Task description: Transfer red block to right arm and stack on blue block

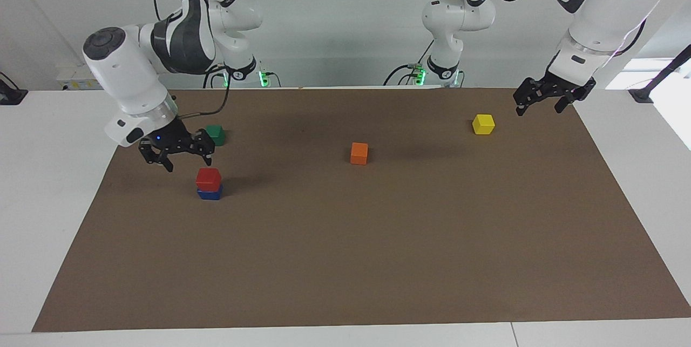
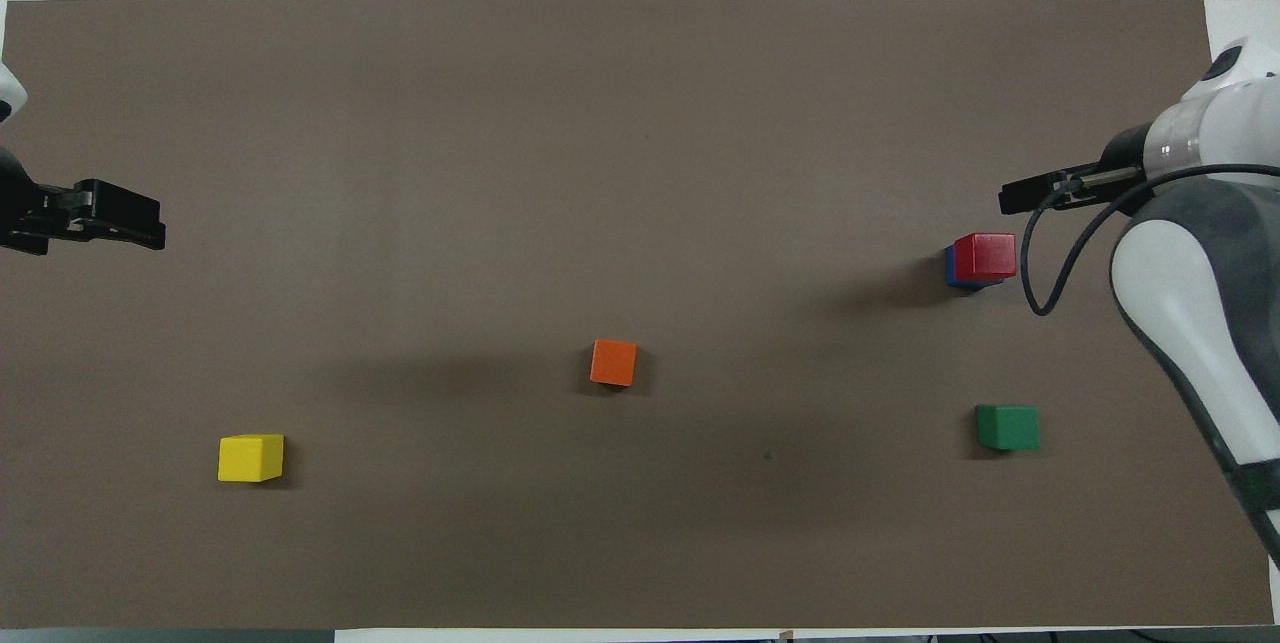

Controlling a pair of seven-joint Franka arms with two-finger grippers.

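Observation:
The red block (image 1: 208, 178) sits on top of the blue block (image 1: 209, 194), slightly askew, at the right arm's end of the brown mat. The stack also shows in the overhead view, where the red block (image 2: 985, 256) covers all but a sliver of the blue block (image 2: 950, 269). My right gripper (image 1: 186, 162) is open and empty. It hangs well above the mat beside the stack, apart from it, and shows in the overhead view (image 2: 1030, 193). My left gripper (image 1: 540, 109) is open and empty, and waits raised over the mat's edge at the left arm's end (image 2: 140, 223).
A green cube (image 1: 216, 134) lies nearer to the robots than the stack. An orange cube (image 1: 359, 153) lies mid-mat. A yellow cube (image 1: 483, 124) lies toward the left arm's end. The brown mat (image 1: 345, 260) covers the white table.

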